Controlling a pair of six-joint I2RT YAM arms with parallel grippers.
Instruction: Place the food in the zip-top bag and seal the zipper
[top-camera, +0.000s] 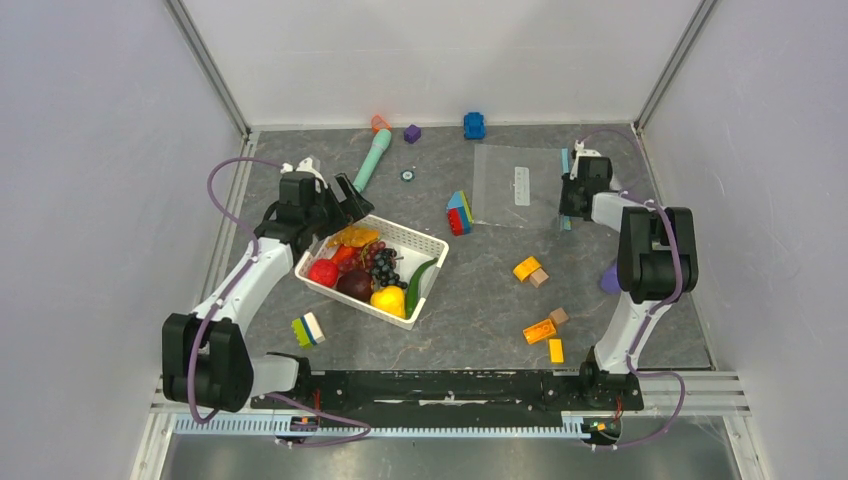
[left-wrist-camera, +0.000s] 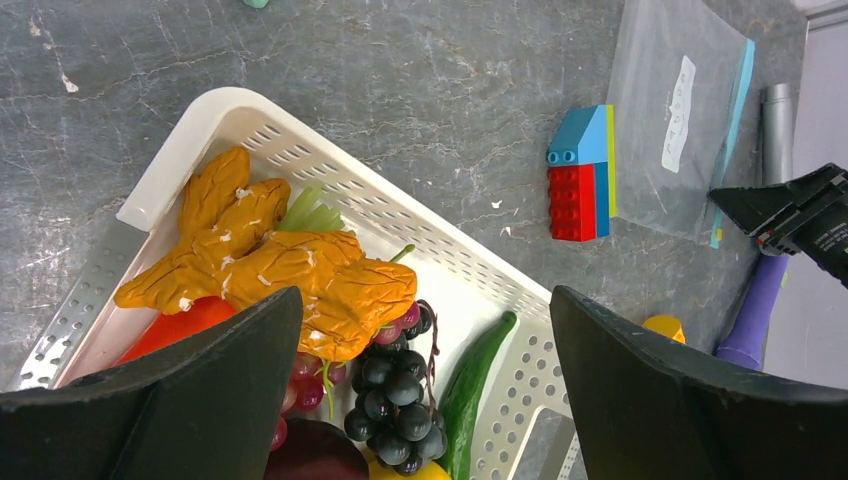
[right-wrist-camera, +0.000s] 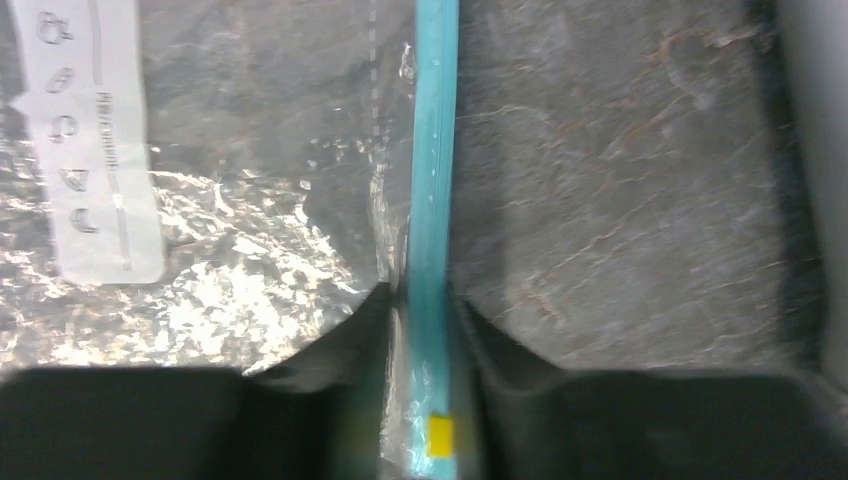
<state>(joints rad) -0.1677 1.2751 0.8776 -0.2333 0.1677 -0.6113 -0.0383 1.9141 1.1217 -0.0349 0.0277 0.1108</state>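
— Can the white label on the zip-top bag be read?
— Only blurred marks. The bag lies flat at the far right, its zipper along the right edge, running near to far.
— The grippers?
— The right gripper pinches the zipper; the left gripper hangs spread wide over the food in the white basket. A red-and-blue block stack sits just left of the bag

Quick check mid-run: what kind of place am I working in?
Probably a robot test cell, not a kitchen: plain white walls enclose a dark tabletop, the food in the white basket is plastic toys, and building blocks lie scattered about.
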